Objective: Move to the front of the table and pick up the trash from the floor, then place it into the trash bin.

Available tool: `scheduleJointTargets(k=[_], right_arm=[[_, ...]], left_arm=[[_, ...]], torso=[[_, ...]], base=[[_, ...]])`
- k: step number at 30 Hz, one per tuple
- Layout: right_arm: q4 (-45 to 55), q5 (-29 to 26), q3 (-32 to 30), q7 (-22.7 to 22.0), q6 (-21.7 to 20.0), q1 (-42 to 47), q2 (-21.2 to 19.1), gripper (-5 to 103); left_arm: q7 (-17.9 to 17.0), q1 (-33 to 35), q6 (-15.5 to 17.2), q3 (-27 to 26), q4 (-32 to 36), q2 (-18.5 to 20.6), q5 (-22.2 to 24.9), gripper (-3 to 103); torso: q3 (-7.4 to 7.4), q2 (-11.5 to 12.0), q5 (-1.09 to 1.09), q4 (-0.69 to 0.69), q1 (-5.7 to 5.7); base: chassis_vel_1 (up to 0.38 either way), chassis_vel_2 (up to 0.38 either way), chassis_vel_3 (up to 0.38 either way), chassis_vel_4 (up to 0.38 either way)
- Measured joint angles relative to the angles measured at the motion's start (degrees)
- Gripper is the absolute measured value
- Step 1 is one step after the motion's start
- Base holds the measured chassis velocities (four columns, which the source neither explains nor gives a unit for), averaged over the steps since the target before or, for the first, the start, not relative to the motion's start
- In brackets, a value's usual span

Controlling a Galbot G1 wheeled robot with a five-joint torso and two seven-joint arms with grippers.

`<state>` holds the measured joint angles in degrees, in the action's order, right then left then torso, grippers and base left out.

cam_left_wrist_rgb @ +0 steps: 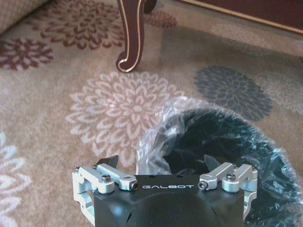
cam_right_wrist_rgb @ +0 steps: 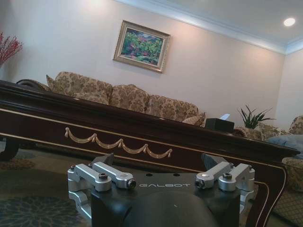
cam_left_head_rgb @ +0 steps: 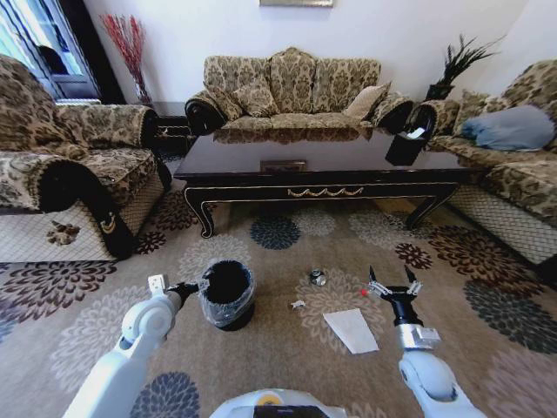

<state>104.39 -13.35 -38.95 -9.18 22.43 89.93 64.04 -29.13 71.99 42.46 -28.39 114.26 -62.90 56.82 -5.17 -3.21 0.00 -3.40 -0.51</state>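
Head view, left gripper (cam_left_head_rgb: 193, 286) fingers spread at trash bin (cam_left_head_rgb: 228, 295) rim; right gripper (cam_left_head_rgb: 393, 285) spread wide, empty, above paper sheet (cam_left_head_rgb: 352, 330)

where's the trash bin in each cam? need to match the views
Head view: trash bin stands on the carpet lower left of centre, just beside the left gripper.
Left wrist view: its black inside and clear liner sit right in front of the left gripper's open fingers.
Right wrist view: not in it; that camera faces the table.
Shared landmark: the table, seen as a curved leg and as the gold-trimmed apron.
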Motion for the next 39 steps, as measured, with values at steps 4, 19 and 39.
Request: scheduleJointTargets(k=[4,19,39], right_arm=[[-0.7,0.1,0.3,-0.1,0.0,-0.3,-0.1,100],[-2.5,0.7,2.3,-0.2,0.0,-1.5,-0.3,100],[-4.3,1.4,3.5,-0.3,0.3,-2.8,-0.2,100]], left_arm=[[0.1,-0.6,-0.1,0.9,-2.5,-1.4,-0.7,100],[2.9,-2.5,-0.2,1.2,-9.0,-4.1,-4.3,100],[5.7,-3.9,-1.5,1.5,-13.3,-6.1,-8.4,46]], torso=[[0.00,0.0,0.00,0.00,0.00],[0.00,0.0,0.00,0.01,0.00],[0.02,0.0,0.03,0.00,0.01]], base=[[0.000,0.000,0.000,0.000],[0.000,0.000,0.000,0.000],[0.000,0.000,0.000,0.000]])
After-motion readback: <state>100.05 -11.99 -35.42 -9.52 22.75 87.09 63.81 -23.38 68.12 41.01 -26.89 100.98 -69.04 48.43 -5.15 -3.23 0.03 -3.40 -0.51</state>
